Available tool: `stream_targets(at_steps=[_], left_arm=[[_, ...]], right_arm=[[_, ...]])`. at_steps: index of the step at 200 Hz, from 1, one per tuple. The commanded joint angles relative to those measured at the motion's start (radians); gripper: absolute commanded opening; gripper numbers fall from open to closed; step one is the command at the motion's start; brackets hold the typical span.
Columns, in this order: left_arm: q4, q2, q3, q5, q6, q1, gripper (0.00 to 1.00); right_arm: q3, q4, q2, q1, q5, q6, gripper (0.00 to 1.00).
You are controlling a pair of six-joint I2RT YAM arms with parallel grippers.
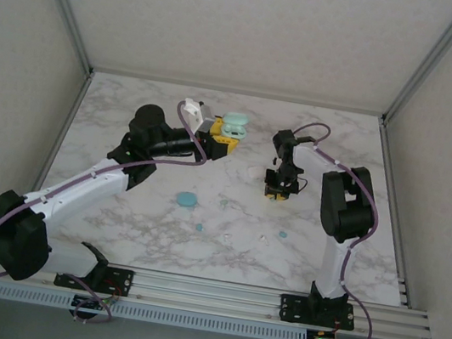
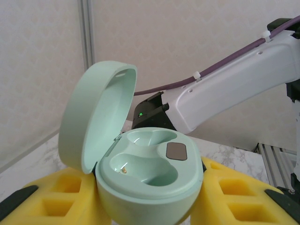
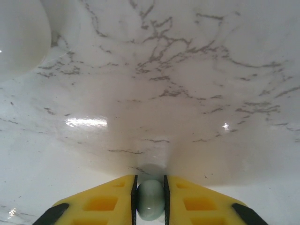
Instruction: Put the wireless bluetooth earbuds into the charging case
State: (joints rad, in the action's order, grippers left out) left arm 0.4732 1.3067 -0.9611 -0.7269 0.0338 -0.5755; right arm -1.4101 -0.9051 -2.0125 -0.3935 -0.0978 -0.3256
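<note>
The left gripper [image 2: 150, 208], with yellow foam-padded fingers [image 2: 51, 197] cut in square hollows, is clamped partway closed around the base of a pale green case [image 2: 152, 180]. The case is a smooth, matte plastic pebble, raised off the counter [image 1: 130, 120] at its far middle. Its domed lid [image 2: 96, 122] stands hinged back. Inside, two glossy scooped wells lie open to view, one with tiny gold contacts at its bottom, and a dark rounded-rectangle patch sits beside them. The left arm stretches forward from the near left corner, its white link rising to a black elbow and its wrist turned right. The right arm stands upright from its base, folds at the elbow and reaches left, with its wrist pointing straight down. The right gripper [image 3: 150, 180] is at the glossy, grey-veined marble counter and closed tight on a small, rounded, pale green bud [image 3: 150, 202], which is pinched between the flat inner faces of its yellow fingers. A white case [image 3: 18, 37], smooth and bulbous, lies just beyond it to the left. Nearer the arms a teal case [image 1: 187, 200] rests on the counter. Loose buds lie scattered to its right: two teal [image 1: 199, 226] [image 1: 282, 232] and two white [image 1: 264, 238] [image 1: 226, 237].
</note>
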Motion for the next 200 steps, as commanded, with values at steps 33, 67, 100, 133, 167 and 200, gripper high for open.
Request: stream_targets(at_steps=[33,67,100,133,167,200], left_arm=[[0.015,-0.013,-0.009,0.005,0.008,-0.005,0.31],[0.015,-0.006,-0.013,0.001,0.008,0.004,0.31],[0.025,-0.006,-0.016,-0.002,0.006,0.02,0.31],[0.03,-0.011,-0.018,-0.004,0.005,0.035,0.31],[0.028,-0.015,-0.021,-0.008,0.003,0.043,0.31],[0.025,-0.02,-0.019,-0.009,0.008,0.059,0.31]], right_arm=[[0.035,0.044,0.19,0.0,-0.174,-0.017,0.2],[0.104,0.231,0.356,0.043,-0.614,-0.122,0.22],[0.113,0.409,0.424,0.057,-0.943,-0.279,0.22],[0.136,0.582,0.461,0.065,-1.084,-0.449,0.22],[0.138,0.658,0.489,0.067,-1.13,-0.546,0.22],[0.147,0.697,0.526,0.067,-1.146,-0.597,0.21]])
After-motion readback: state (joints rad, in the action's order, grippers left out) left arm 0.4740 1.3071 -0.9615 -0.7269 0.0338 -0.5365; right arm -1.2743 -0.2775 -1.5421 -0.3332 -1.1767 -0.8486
